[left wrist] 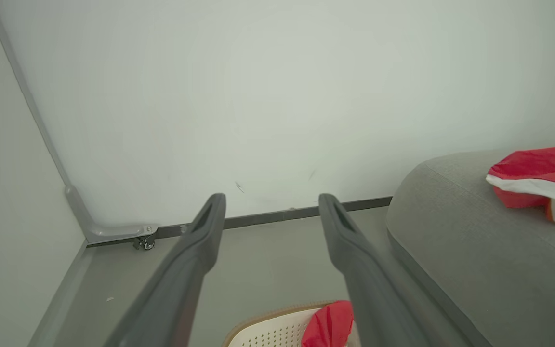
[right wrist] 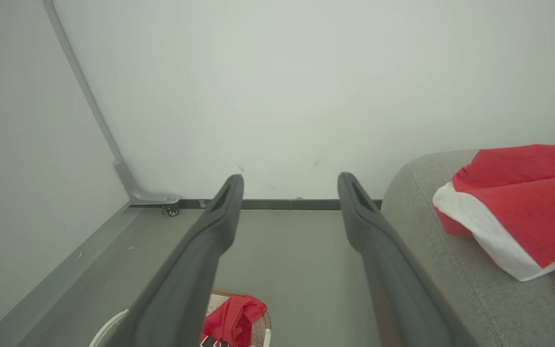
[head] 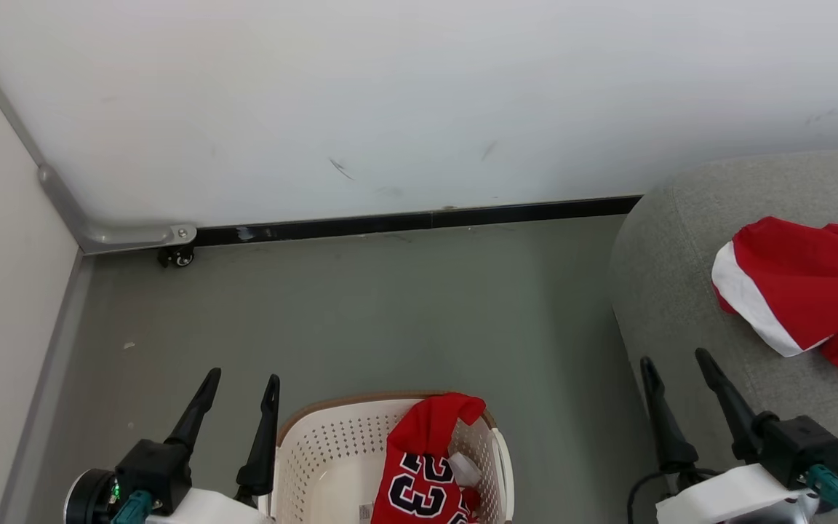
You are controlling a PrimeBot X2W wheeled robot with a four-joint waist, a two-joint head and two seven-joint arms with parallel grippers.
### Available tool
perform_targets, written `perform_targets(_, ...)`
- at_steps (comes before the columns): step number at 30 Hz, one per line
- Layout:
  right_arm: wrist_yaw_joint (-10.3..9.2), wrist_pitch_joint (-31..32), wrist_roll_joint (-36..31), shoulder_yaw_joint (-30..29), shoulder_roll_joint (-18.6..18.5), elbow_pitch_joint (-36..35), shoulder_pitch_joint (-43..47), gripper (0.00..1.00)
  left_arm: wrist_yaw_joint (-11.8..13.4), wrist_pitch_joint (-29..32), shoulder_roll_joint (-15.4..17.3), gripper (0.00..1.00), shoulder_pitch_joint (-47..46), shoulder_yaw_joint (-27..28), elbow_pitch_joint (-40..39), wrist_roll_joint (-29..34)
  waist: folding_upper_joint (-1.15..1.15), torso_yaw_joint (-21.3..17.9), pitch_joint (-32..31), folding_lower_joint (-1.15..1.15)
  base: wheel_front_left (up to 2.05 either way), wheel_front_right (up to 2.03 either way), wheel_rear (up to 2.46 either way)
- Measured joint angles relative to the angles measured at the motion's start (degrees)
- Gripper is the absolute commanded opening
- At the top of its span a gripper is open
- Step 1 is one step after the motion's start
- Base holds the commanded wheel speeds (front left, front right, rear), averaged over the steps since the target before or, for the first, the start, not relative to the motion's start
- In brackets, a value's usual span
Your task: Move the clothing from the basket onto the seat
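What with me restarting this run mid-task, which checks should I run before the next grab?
1. Left gripper open and empty: ok.
2. Right gripper open and empty: ok.
3. Jersey lies uncovered in the basket: ok.
4. Bare space on the seat beside the red garment lying there: ok.
5. More clothing under the jersey: cannot tell; the head view cuts off the basket's near end.

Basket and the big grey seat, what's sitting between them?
Nothing sits there. Between the basket and the seat there is just bare grey floor, as the head view shows.
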Motion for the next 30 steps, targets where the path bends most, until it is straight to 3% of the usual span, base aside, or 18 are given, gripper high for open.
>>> perform_targets(13,0.00,-0.53,-0.51,-5.59,0.19,-3.45,0.10,1.00,-3.09,0.01,-0.30,1.00,-4.99,-3.31,5.75,1.10,0.00,-1.28,3.77,0.00,0.00,0.00,0.00)
perform_targets(30,0.00,-1.12,0.00,-6.23,0.24,-7.84,-0.26,1.00,-5.95,0.85,-1.09,1.00,-12.06,-6.35,13.60,3.53,0.00,-3.25,10.99,0.00,0.00,0.00,0.00)
